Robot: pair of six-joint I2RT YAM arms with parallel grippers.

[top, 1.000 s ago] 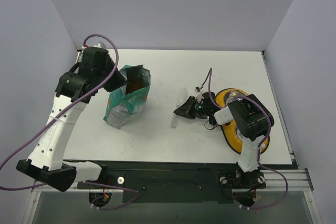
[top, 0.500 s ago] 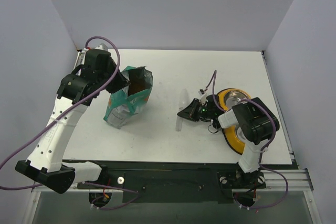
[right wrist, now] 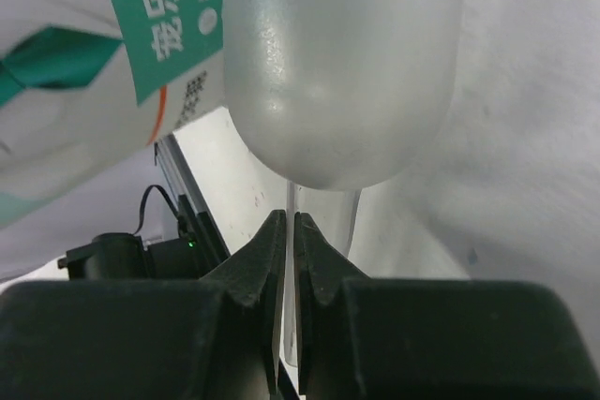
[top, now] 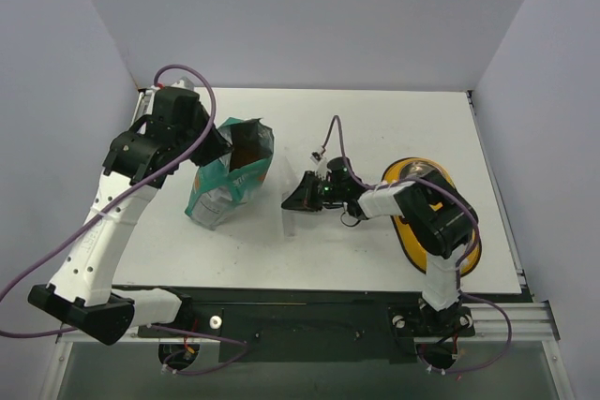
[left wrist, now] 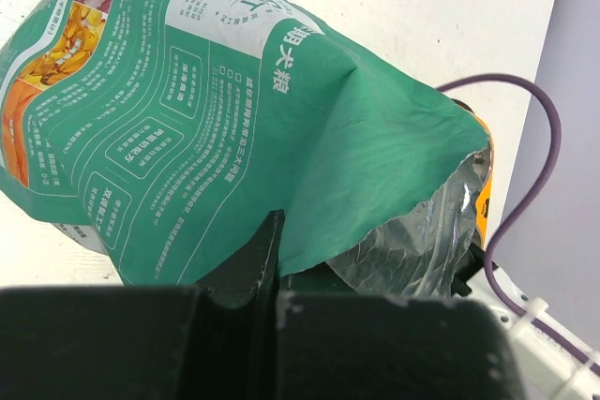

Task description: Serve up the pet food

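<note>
The teal bag [top: 223, 186] stands at centre left of the top view, its rim pinched by the left gripper [left wrist: 276, 231]. Mid-frame, the right gripper [right wrist: 289, 224] is clamped on the clear scoop [right wrist: 342, 63] by its handle. The pet food [top: 246, 153] shows brown inside the bag's mouth.
</note>
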